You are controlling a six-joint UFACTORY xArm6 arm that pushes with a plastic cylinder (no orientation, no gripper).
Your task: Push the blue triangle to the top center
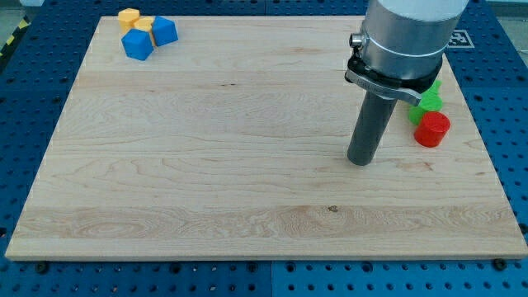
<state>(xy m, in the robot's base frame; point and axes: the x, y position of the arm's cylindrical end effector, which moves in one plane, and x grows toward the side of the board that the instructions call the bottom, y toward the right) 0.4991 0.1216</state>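
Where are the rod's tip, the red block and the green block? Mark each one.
my tip (360, 161): camera view, the rod's very bottom end on the board.
red block (431, 129): camera view, middle of its front face.
green block (429, 101): camera view, its visible part beside the arm.

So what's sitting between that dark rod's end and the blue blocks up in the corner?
Nothing: in the camera view only bare wooden board separates my tip from the blue blocks.

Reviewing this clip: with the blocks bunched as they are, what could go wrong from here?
1. The blue blocks sit tight against the yellow blocks at the view's top left, so a push may drag them along.
2. Which blue block is the triangle is unclear.
3. My tip stands far off, beside the red block and green block; it could clip them when leaving.
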